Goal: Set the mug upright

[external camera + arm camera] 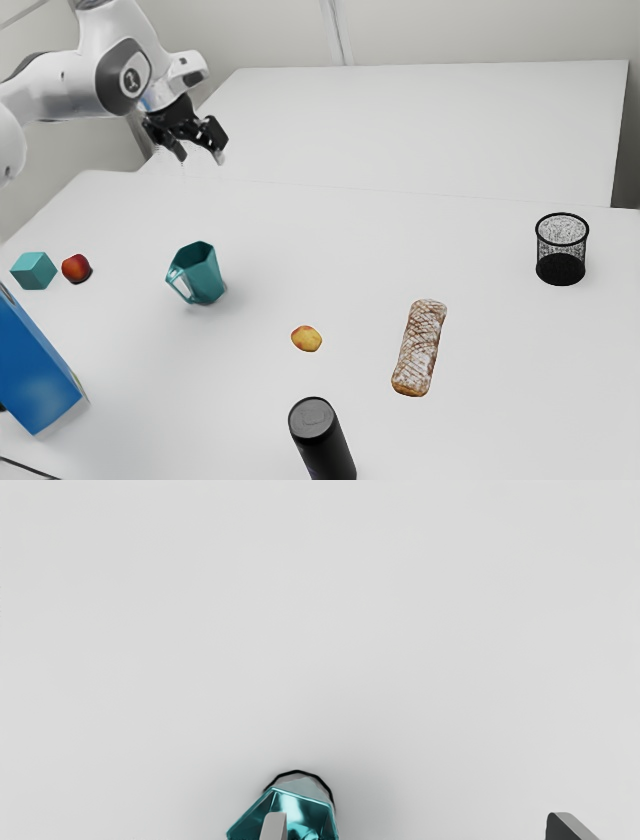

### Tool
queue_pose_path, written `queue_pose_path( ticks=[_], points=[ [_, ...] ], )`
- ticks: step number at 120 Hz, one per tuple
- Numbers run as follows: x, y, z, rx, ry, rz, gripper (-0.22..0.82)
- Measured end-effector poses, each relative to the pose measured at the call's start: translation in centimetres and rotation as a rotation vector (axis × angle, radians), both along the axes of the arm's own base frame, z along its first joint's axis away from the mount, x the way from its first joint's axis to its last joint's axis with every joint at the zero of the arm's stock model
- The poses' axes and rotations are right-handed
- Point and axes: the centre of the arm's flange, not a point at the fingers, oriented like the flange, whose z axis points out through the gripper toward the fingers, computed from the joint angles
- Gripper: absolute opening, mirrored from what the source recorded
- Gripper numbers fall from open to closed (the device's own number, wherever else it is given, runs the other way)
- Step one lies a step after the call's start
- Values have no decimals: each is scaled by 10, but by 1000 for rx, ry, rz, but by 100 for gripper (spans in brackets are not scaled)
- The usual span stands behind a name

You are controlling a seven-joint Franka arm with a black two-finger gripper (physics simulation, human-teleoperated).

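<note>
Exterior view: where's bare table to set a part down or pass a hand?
Widest bare table runs between the mug and mesh cup, beyond the pastry. Another patch lies between the blue box and black cylinder. Crowded: teal cube and red fruit close together, blue box nearby.

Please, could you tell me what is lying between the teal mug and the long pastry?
A small yellow item lies on the table between the teal mug and the long pastry, as the exterior view shows.
</note>
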Motion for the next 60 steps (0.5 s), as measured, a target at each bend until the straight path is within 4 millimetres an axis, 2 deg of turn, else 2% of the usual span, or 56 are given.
queue_pose_path(
  ticks=[12, 20, 60],
  points=[
    [-4, -4, 28, -7, 39, 0, 58],
    [-9, -7, 37, -13, 71, -2, 59],
    [-21, -11, 29, -56, 190, 7, 60]
  ],
)
